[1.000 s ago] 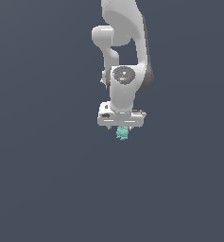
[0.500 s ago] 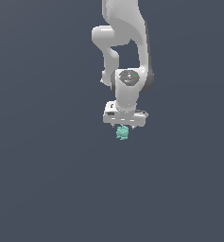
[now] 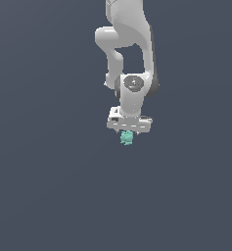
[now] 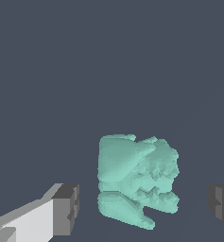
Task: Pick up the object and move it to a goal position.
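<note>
I count one object (image 3: 127, 138), a single lumpy teal figurine, and nothing else of its kind on the plain grey ground. There is one white arm (image 3: 129, 59) carrying one gripper (image 3: 128, 132), and I see two dark fingertips (image 4: 68, 208) (both visible in the wrist view).

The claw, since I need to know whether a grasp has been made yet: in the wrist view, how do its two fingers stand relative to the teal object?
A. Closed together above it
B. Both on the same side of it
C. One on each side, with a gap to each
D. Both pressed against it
C: in the wrist view the teal object sits between the claw fingers, with bare background visible on either side of it.
</note>
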You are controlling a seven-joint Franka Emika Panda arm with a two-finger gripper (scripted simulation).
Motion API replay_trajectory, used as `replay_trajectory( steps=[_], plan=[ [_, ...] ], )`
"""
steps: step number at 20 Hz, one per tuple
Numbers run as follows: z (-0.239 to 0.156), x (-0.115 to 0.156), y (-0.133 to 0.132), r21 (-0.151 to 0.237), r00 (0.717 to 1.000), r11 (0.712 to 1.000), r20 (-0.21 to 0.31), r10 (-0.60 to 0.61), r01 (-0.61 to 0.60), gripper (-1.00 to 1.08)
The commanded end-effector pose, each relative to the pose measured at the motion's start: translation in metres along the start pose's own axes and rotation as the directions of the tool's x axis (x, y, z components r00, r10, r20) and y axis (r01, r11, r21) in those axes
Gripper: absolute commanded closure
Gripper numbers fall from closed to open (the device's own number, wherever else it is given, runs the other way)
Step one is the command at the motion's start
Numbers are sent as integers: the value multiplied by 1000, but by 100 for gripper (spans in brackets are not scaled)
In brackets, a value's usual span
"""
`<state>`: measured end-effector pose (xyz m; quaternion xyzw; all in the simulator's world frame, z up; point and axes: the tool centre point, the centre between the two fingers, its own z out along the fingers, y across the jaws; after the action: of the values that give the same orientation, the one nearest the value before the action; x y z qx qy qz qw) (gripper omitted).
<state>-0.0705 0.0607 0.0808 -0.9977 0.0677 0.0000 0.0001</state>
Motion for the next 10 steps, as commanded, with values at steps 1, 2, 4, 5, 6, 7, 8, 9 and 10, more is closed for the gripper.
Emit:
replay_trajectory(
  steps=[1,2,4,5,6,7,8,9,10],
  plan=[
    [11,-1,0,0,1000,1000,1,1,-1,-92],
    [16,-1,0,0,1000,1000,1,1,-1,-92],
    [26,-2,0,0,1000,1000,0,2,-2,-92],
    [30,-2,0,0,1000,1000,0,2,-2,-92],
    [33,-2,0,0,1000,1000,0,2,-2,-92],
    [36,-2,0,0,1000,1000,0,2,-2,-92],
    [38,-1,0,0,1000,1000,0,2,-2,-92],
    [39,-1,0,0,1000,1000,0,2,-2,-92],
    [40,-1,0,0,1000,1000,0,3,-3,-92]
  ],
)
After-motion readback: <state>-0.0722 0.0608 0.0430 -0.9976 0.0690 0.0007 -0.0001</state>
